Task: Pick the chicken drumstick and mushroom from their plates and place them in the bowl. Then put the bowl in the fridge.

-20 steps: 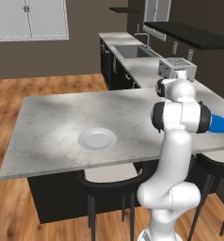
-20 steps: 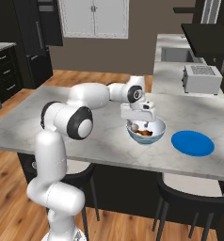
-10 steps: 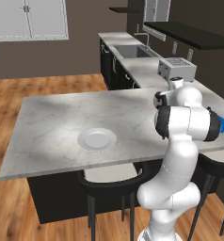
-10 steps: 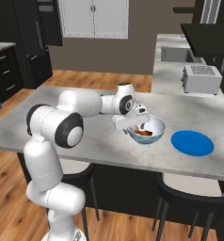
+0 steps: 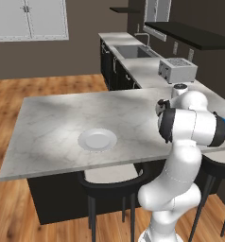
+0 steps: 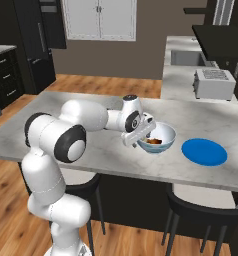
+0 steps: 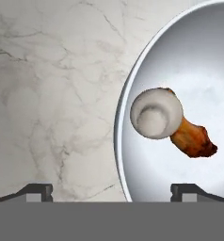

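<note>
The white bowl (image 6: 159, 138) with its blue-grey outside stands on the marble island, left of the bright blue plate (image 6: 204, 152). Inside the bowl (image 7: 121, 127) lie the off-white mushroom (image 7: 156, 113) and the reddish-brown chicken drumstick (image 7: 194, 140), touching each other. My gripper (image 6: 140, 134) hangs low at the bowl's left rim, open and holding nothing. In the hand view the gripper (image 7: 111, 192) straddles that rim, with one fingertip (image 7: 36, 190) over the marble and the other over the bowl's inside. The white plate (image 5: 97, 140) sits bare at the island's near side. The black fridge (image 6: 33, 45) stands far off at the back left.
A toaster (image 6: 214, 83) stands on the side counter at the right, with a sink (image 5: 132, 52) farther along it. Black stools (image 5: 109, 182) are tucked under the island's near edge. Wood floor lies between the island and the fridge wall.
The hand has dropped from above the bowl and shifted left to the bowl's rim. The elbow has swung down with it. The jaws have stayed open.
</note>
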